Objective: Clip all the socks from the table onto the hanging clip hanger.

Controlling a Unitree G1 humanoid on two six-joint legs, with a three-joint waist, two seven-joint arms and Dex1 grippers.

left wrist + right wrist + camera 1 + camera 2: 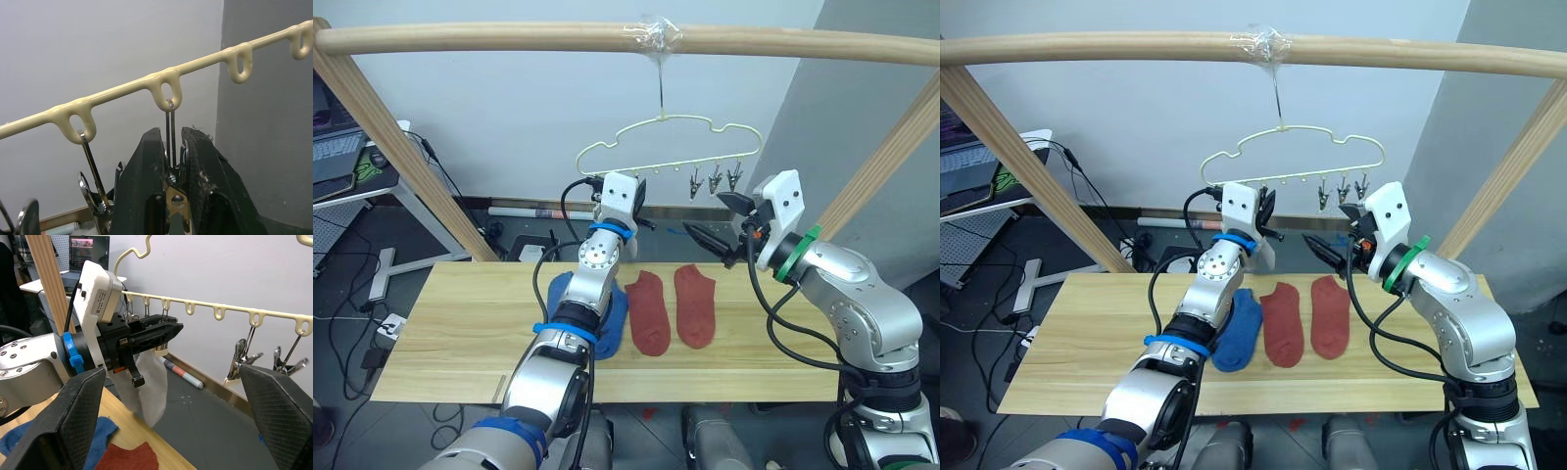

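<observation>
Left tool (pixel 171 161): closed on clip (pixel 172 188) under hanger (pixel 668 132) | right tool (pixel 713 220): wide open, empty, beside hanger | grey sock (pixel 150 389): hanging below left tool | two blue socks (pixel 1239 328), two red socks (pixel 1307 318): table (pixel 460 328) below hanger

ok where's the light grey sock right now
In the right wrist view the light grey sock hangs below the left gripper, up at the clip hanger bar, above the table.
</observation>
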